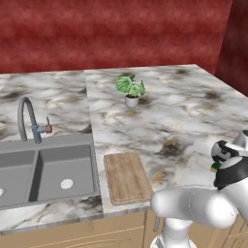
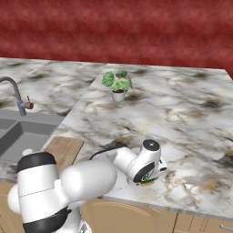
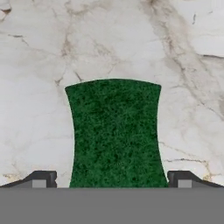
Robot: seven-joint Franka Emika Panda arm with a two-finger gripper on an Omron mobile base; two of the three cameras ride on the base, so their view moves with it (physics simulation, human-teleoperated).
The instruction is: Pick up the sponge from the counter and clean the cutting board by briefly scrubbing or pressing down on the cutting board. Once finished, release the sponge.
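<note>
Sponge [image 3: 116, 133], a small rectangular block with a dark green scrubbing top, lay flat on the white-and-grey marble-patterned counter [image 3: 35, 65] directly under the hand. The two-finger gripper [image 3: 112, 179] stood wide apart, one dark fingertip [image 3: 43, 178] on either side of the sponge and clear of its edges, holding nothing. In the right base view the white hand pointed down near the counter's front edge with a sliver of green and yellow beneath it. The flat light-brown wooden cutting board [image 1: 127, 177] sat well apart, beside the grey metal sink [image 1: 46, 172]. A small green-leafed potted plant [image 1: 131, 90] stood farther back.
</note>
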